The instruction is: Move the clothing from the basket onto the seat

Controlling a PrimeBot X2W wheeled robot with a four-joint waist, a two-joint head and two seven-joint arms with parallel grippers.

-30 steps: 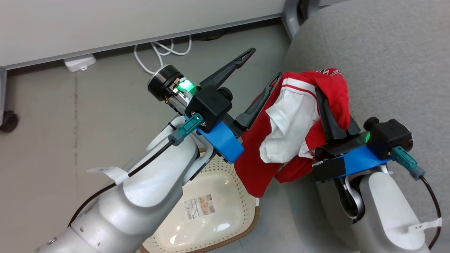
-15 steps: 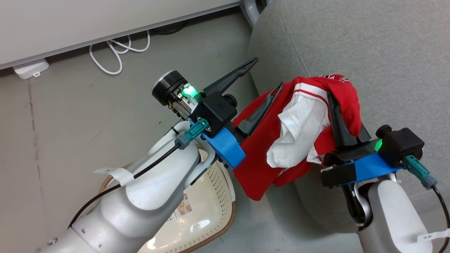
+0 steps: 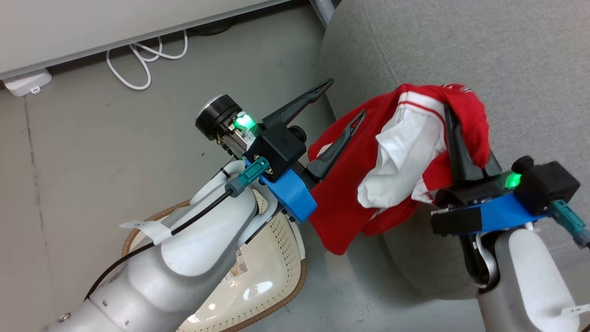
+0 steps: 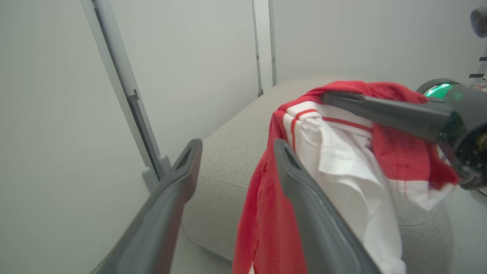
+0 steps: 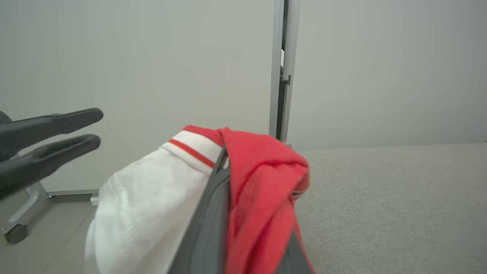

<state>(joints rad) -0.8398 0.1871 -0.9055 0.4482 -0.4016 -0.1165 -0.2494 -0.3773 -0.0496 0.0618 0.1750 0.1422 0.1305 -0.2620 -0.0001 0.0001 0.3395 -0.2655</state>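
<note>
Here the right hand (image 3: 449, 120) is clenched on the clothing (image 3: 396, 157), which hangs bunched over the seat's (image 3: 484, 50) near edge, its long tail trailing down toward the basket (image 3: 302, 276). The left hand (image 3: 345, 97) is spread, released, just beside the red cloth. The open cushion lies rightward, nearer the right arm.

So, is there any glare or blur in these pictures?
Head view: sharp, with small glare spots on the glossy floor of the basket. Left wrist view: the left gripper looks soft near the lens. Right wrist view: the clothing close to the lens is blurred, the seat behind clearer.
</note>
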